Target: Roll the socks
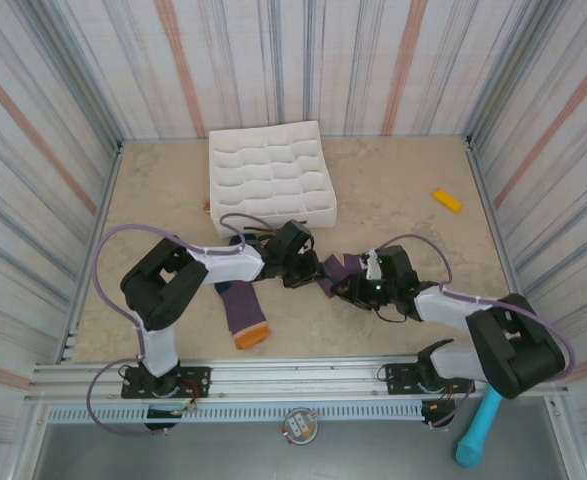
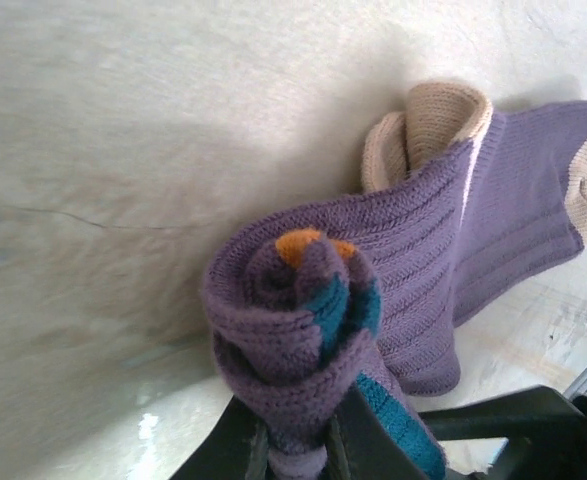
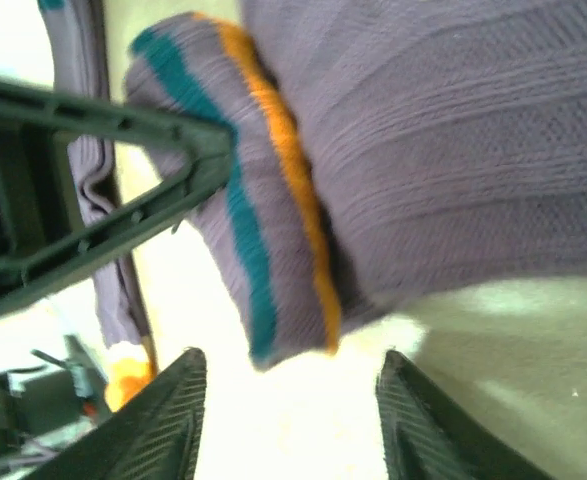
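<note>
Left gripper [image 2: 303, 440] pinches the rolled sock [image 2: 303, 320] mid-table; right gripper [image 3: 291, 390] gapes, the sock's striped cuff right at its fingertips.

The worktop [image 1: 393, 170] carries two purple socks [image 1: 241, 312], one white tray [image 1: 263, 131] and, right of the tray, one yellow block [image 1: 447, 201]; one teal handle [image 1: 478, 430] lies apart.

Top cam high, near side, facing down, wrist cams v. close, share sock roll [image 2: 303, 330]

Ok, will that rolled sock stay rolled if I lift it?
Probably not alone: the rolled sock is soft knit, its tail lying loose, so it likely unwinds unless the left pincer grips. Ribbed knit should resist slipping.
</note>
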